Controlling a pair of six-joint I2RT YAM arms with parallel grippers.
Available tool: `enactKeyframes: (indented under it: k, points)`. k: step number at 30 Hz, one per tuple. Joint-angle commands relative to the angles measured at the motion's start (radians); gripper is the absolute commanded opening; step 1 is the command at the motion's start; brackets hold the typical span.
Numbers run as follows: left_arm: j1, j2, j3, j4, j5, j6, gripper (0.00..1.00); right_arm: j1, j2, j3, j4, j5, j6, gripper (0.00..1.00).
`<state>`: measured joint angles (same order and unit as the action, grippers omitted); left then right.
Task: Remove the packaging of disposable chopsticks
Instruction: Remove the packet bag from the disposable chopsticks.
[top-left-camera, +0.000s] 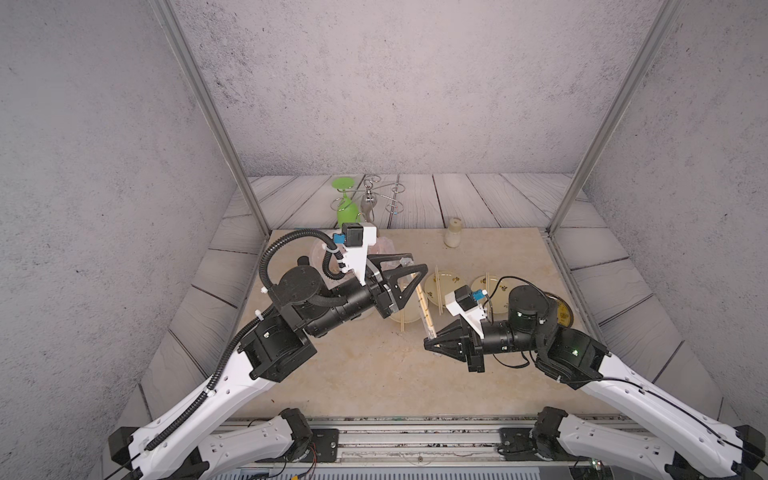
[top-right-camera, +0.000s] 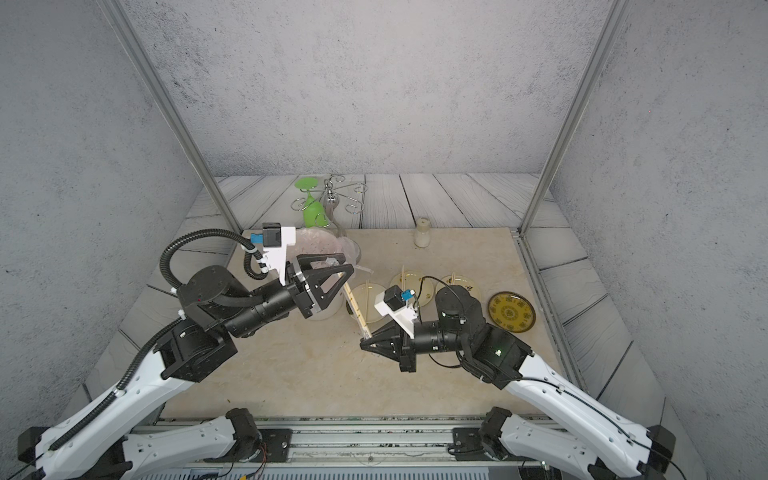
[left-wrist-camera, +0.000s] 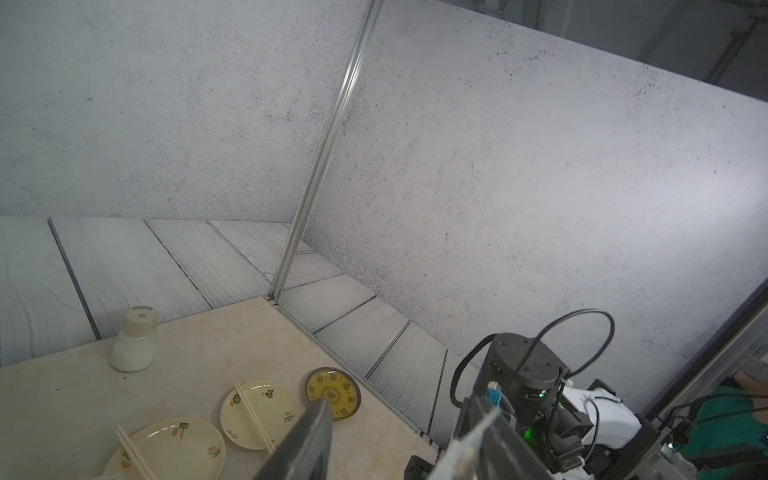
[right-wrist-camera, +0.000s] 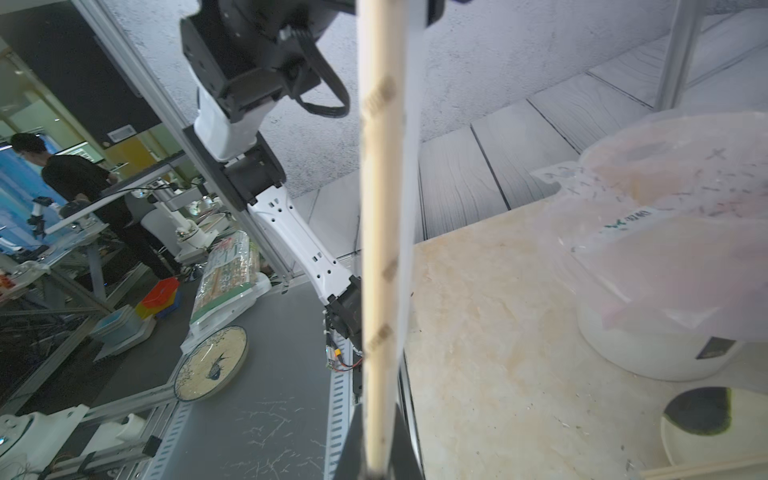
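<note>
The right fingers (top-left-camera: 432, 343) are pinched shut on the near end of the packaging (top-left-camera: 424, 309), held off the worktop (top-left-camera: 353, 374) with chopsticks (right-wrist-camera: 376, 208) inside; the left fingers (top-left-camera: 420, 266) are spread by its far end. Bare ones are laid on three plates (top-left-camera: 451, 282) and one dark plate (top-right-camera: 511, 311) is bare, so the job seems nearly done.

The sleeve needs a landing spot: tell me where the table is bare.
Bare: the near half of the table, this side of the left gripper and right gripper; the far strip right of the shaker. Crowded: the bin and the plates.
</note>
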<state>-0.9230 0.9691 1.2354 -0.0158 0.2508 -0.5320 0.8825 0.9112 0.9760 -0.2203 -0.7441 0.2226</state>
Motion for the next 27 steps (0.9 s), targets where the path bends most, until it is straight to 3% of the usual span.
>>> enactKeyframes:
  k: [1,6,11,17,20,24,27]
  points:
    - [0.003,-0.009,0.01,0.057,0.115,0.025,0.49,0.003,0.002,0.011,0.052,-0.094,0.024,0.0]
    - [0.004,-0.021,0.004,0.086,0.179,0.041,0.43,0.003,0.017,0.042,0.037,-0.095,0.027,0.0]
    - [0.003,-0.036,-0.018,0.12,0.186,0.037,0.3,0.003,0.029,0.05,0.055,-0.116,0.047,0.0]
    - [0.003,-0.07,-0.046,0.139,0.146,0.038,0.29,0.003,0.036,0.04,0.102,-0.138,0.092,0.0]
    - [0.003,-0.077,-0.051,0.138,0.134,0.046,0.22,0.003,0.05,0.043,0.105,-0.161,0.102,0.0]
    - [0.003,-0.065,-0.038,0.127,0.139,0.043,0.04,0.003,0.064,0.047,0.115,-0.188,0.112,0.0]
    - [0.004,-0.06,-0.037,0.124,0.129,0.04,0.0,0.004,0.061,0.052,0.109,-0.171,0.114,0.0]
